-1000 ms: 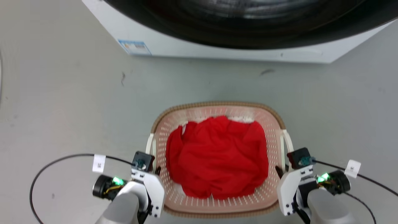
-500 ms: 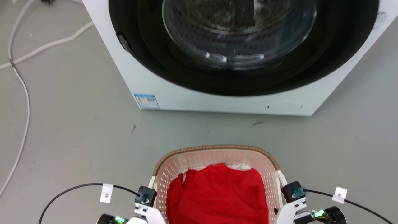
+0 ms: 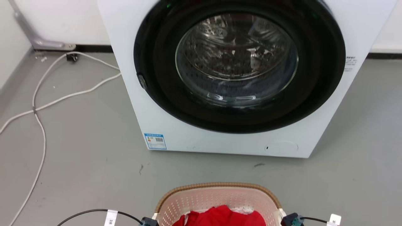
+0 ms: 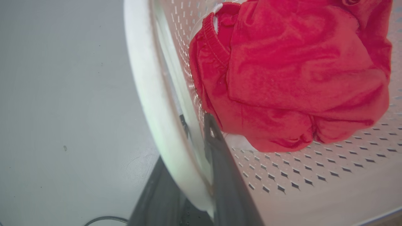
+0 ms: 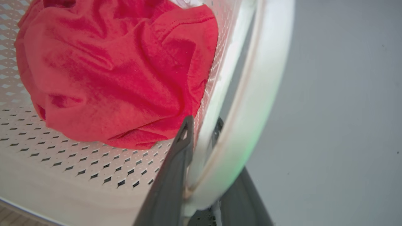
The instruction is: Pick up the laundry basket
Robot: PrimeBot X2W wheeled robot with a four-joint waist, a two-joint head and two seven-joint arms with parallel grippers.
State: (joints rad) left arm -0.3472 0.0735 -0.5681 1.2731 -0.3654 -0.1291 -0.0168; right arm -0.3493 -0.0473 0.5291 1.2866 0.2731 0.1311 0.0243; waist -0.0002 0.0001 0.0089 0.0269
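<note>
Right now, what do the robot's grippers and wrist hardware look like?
The left gripper has two long, flat, dark grey fingers tapering to narrow tips; the right gripper matches, with a small opening near one fingertip. In the head view, each wrist shows a black block with a teal connector, trailing a black cable that carries a white printed tag.

Left gripper (image 4: 197, 124) pinches laundry basket (image 4: 314, 169) wall, one finger inside, the other outside under white handle (image 4: 147, 94). Right gripper (image 5: 202, 124) mirrors it on opposite side.
</note>
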